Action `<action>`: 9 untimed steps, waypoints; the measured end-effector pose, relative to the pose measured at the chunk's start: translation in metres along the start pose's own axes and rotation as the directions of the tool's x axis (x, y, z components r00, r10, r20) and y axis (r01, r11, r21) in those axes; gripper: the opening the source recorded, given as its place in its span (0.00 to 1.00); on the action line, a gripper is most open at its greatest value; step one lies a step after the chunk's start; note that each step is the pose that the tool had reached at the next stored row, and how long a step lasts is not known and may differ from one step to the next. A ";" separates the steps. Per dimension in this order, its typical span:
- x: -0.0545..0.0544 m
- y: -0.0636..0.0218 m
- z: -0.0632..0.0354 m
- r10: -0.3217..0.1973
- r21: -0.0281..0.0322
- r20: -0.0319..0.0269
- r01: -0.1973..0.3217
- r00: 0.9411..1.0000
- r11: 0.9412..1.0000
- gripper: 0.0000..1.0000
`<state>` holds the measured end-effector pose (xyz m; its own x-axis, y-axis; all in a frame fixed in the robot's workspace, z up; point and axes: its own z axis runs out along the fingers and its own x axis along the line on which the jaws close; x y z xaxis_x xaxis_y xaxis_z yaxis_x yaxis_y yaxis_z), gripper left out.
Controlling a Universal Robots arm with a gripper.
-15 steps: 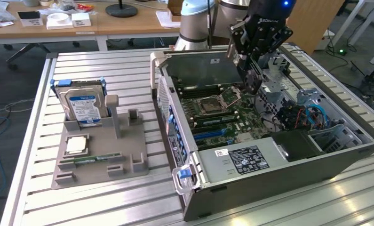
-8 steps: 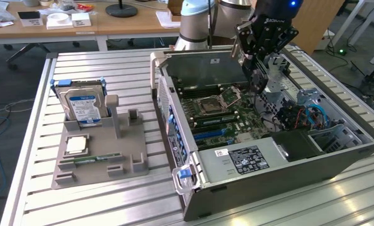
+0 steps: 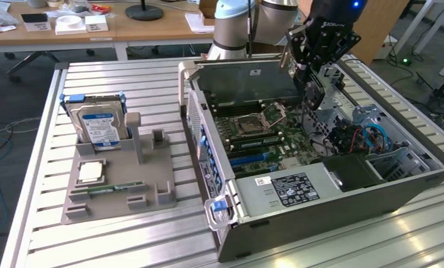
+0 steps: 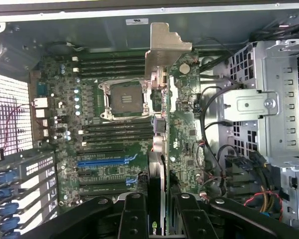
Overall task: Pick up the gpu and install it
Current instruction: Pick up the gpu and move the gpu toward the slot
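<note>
My gripper [image 4: 158,215] is shut on the gpu [image 4: 160,144]. In the wrist view the card is seen edge-on between the two black fingers [image 4: 133,219], with its silver end bracket [image 4: 164,50] at the far end. It hangs over the motherboard [image 4: 109,174] of the open computer case, beside the CPU socket [image 4: 124,98] and apart from the blue expansion slot [image 4: 102,162]. In the exterior view the gripper [image 3: 311,72] holds the gpu [image 3: 311,92] upright above the case's far side.
The open case [image 3: 206,134] lies on a slatted metal table, with a power supply [image 3: 296,190] and a drive cage [image 4: 259,99] with cables inside. On the exterior view's left, a grey fixture [image 3: 154,184] holds a hard drive [image 3: 99,125], a CPU chip [image 3: 91,171] and a memory stick [image 3: 114,188].
</note>
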<state>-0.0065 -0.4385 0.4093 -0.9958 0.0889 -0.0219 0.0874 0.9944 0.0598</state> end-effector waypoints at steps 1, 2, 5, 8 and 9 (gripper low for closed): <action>-0.002 0.0002 0.0000 0.000 0.000 0.000 0.000 1.000 1.000 0.26; -0.004 0.0003 0.0001 0.000 0.000 0.000 0.000 1.000 1.000 0.26; -0.009 0.0009 0.0002 0.000 0.000 0.000 0.000 1.000 1.000 0.26; -0.015 0.0014 0.0004 0.000 0.000 0.000 0.000 1.000 1.000 0.26; -0.017 0.0016 0.0004 0.000 0.000 0.000 0.000 1.000 1.000 0.26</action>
<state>0.0102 -0.4384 0.4093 -0.9958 0.0890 -0.0219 0.0876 0.9944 0.0597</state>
